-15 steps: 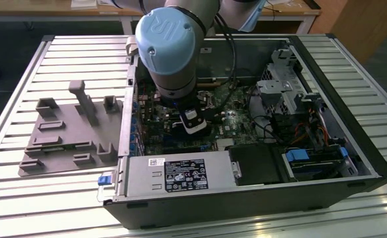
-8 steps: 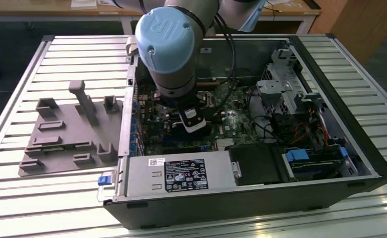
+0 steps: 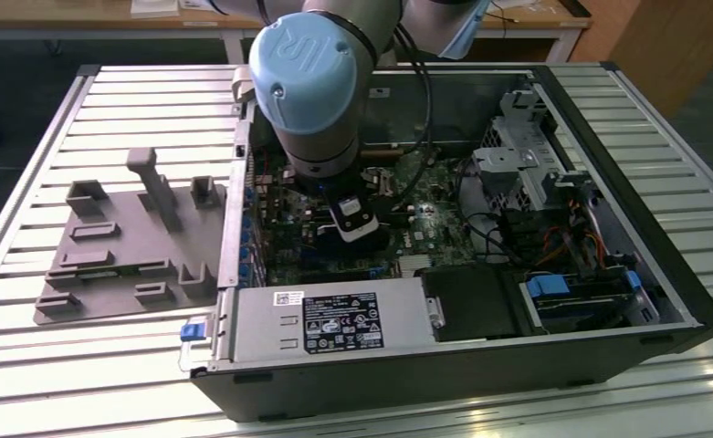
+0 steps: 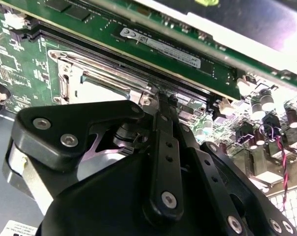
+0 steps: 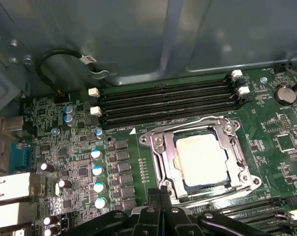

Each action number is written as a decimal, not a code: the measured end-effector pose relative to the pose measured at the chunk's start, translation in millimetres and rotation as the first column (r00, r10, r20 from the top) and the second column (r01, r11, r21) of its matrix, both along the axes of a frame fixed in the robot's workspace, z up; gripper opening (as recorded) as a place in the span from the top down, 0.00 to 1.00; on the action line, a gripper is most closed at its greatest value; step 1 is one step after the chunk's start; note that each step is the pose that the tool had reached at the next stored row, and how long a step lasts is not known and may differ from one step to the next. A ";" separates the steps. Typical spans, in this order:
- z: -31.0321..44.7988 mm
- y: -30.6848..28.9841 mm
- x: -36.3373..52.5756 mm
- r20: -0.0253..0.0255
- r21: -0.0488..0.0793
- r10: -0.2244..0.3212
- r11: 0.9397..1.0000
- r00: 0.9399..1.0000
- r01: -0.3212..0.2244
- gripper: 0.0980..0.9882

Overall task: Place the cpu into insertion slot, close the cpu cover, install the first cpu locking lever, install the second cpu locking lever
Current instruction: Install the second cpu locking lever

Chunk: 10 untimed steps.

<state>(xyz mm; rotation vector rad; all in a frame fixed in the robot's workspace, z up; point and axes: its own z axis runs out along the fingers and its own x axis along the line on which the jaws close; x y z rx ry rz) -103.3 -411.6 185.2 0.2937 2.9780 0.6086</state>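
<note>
Cpu (image 5: pixel 203 158) sits in the insertion slot (image 5: pixel 160 158) under the cpu cover (image 5: pixel 230 138), just beside the clenched, empty gripper (image 5: pixel 160 192).

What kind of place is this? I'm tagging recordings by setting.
Probably a lab or workshop test bench. An open computer case lies on a slatted metal table, a grey fixture beside it, and wooden desks stand behind. The arm's tool hangs by the cpu in its socket.

The gripper's (image 4: pixel 160 105) black linkage hangs just over the green motherboard (image 4: pixel 20 64), its tip beside the silver cpu cover (image 4: pixel 96 81); a memory module (image 4: pixel 158 42) lies just beyond.
</note>
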 end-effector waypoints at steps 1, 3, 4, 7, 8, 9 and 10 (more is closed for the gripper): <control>0.0 0.0 0.0 0.000 0.000 0.000 1.000 1.000 0.000 1.00; -0.3 0.1 -0.1 0.000 -0.002 0.000 1.000 1.000 0.000 1.00; -0.4 0.1 -0.1 0.000 -0.004 0.000 1.000 1.000 0.000 1.00; -0.6 0.1 -0.2 0.000 -0.006 0.000 1.000 1.000 0.000 1.00; -0.5 0.1 -0.2 0.000 -0.006 0.000 1.000 1.000 0.000 1.00; -0.3 0.1 -0.2 0.000 -0.006 0.000 1.000 1.000 0.000 1.00; 0.4 0.0 -0.2 0.000 -0.007 0.000 1.000 1.000 0.000 1.00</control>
